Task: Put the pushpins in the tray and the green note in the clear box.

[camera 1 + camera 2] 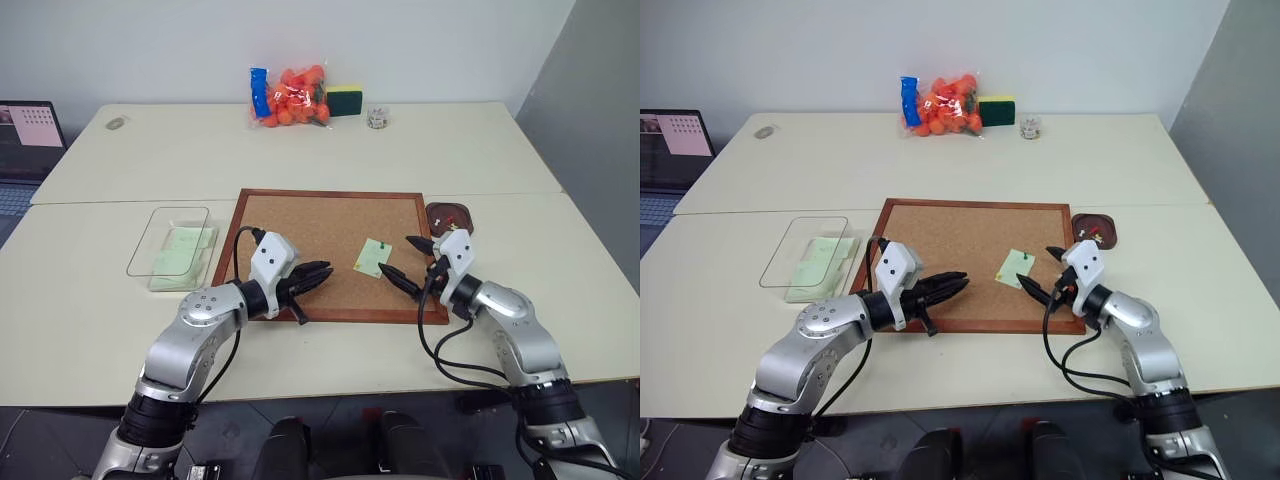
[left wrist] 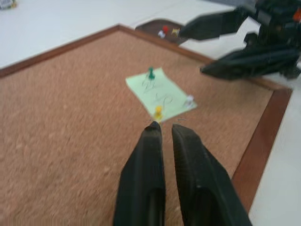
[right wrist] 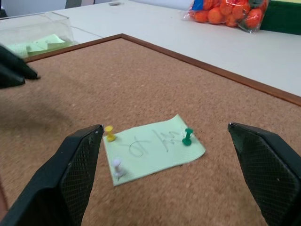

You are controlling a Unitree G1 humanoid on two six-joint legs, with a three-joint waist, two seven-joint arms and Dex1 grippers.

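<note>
Meanwhile, green note (image 3: 153,148) between closed left tool (image 1: 318,277) and wide-open right tool (image 1: 411,265)

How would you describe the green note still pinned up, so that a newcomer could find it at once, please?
Start at the large wood-framed corkboard in the middle of the table. Near its right edge, just ahead of the open right tool, lies a small pale-green note. It alone is pinned to the cork, by a green pushpin, a yellow one and a white one, whereas the other green slips lie in the clear box.
</note>
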